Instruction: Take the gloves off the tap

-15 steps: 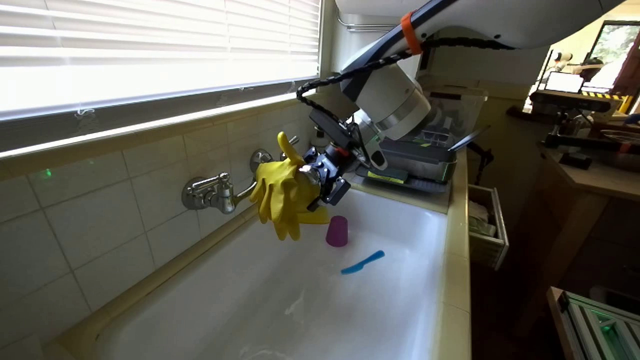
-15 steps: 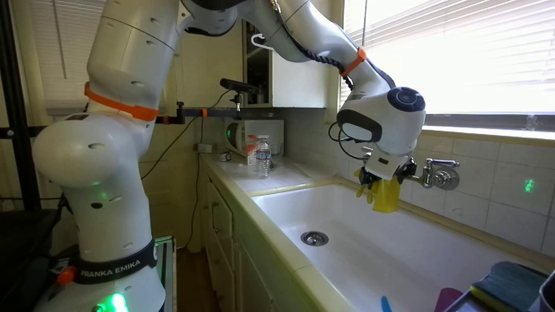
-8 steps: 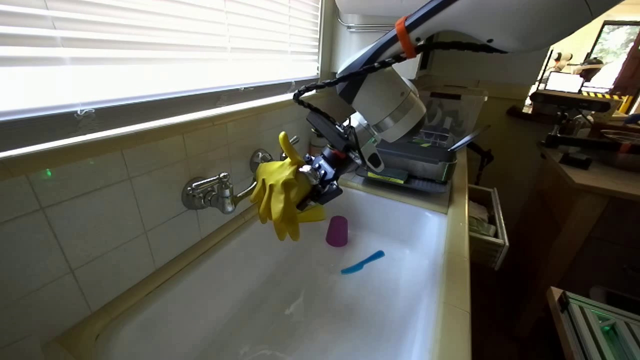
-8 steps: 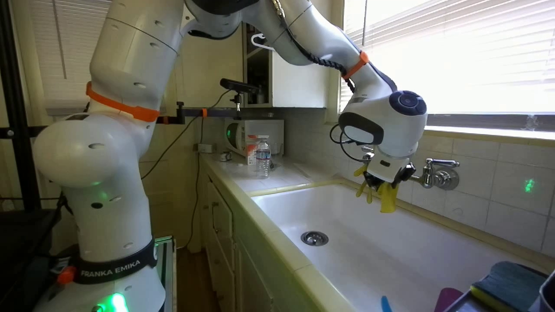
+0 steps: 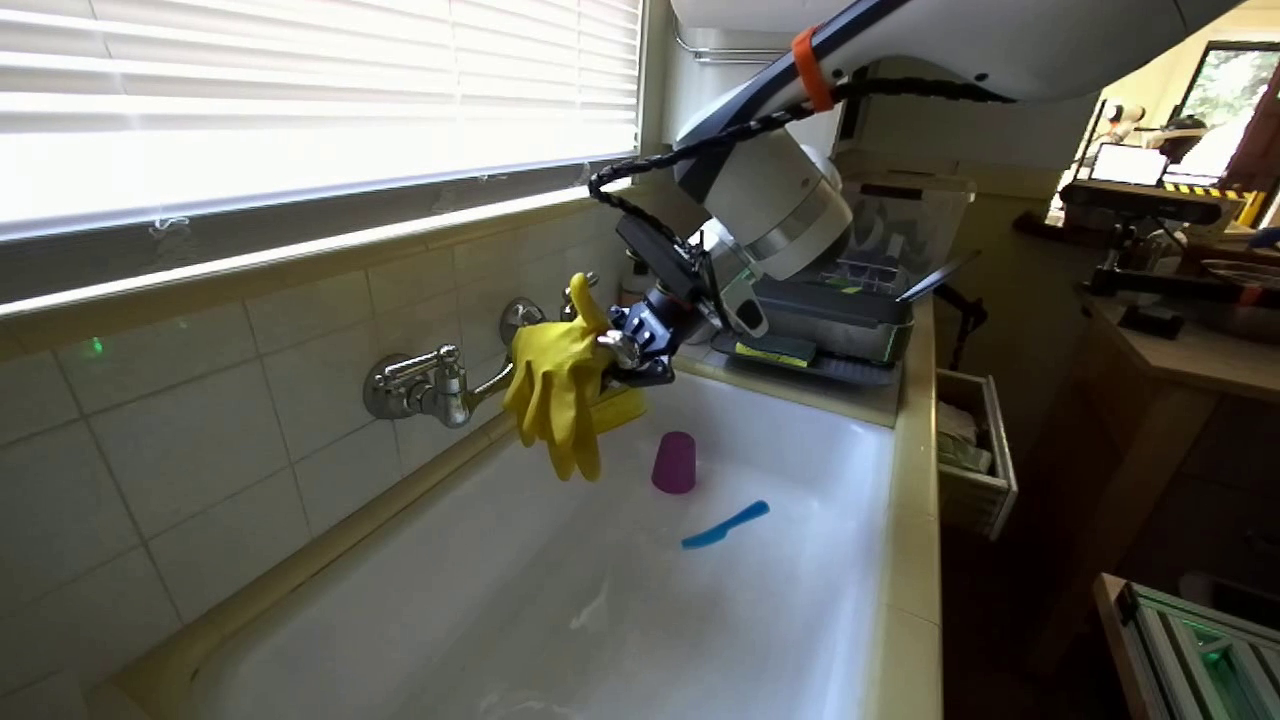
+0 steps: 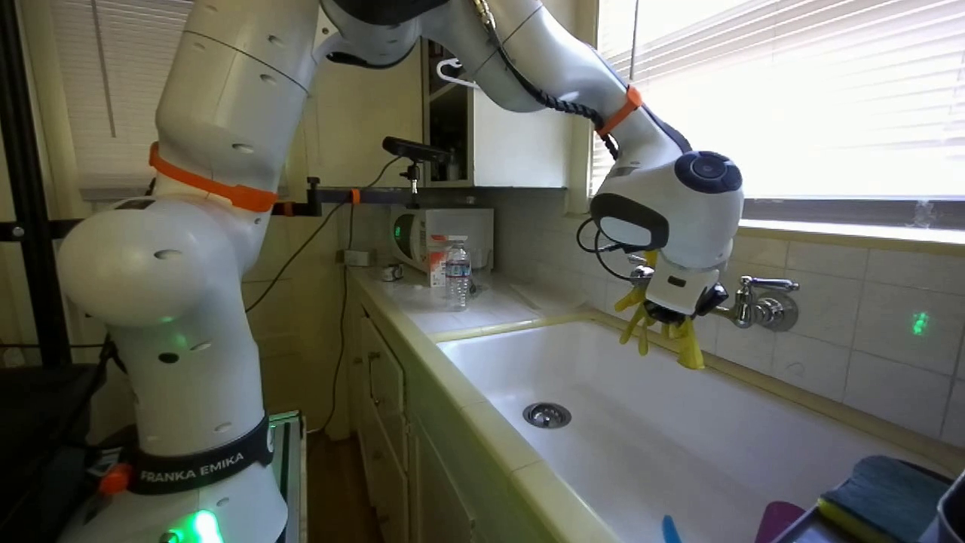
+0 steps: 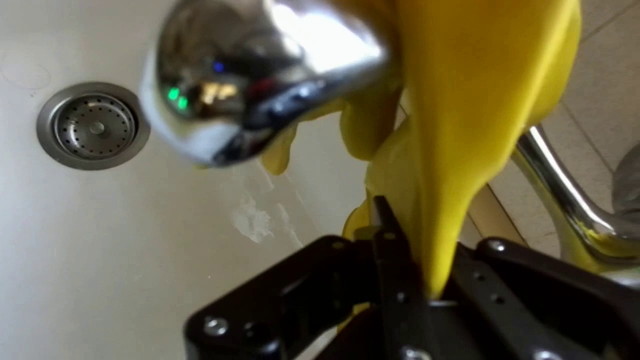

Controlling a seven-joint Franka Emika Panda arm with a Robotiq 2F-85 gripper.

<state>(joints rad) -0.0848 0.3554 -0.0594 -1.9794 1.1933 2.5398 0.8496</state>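
Blk pincer (image 7: 425, 245) pinching a smooth fold of floppy yel rubber gloves (image 7: 465, 100), prob. draped over shiny chrome tap (image 5: 437, 400).

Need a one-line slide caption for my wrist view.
Black two-fingered gripper pinching the bright yellow rubber gloves draped over the shiny chrome tap, round steel drain at picture left.
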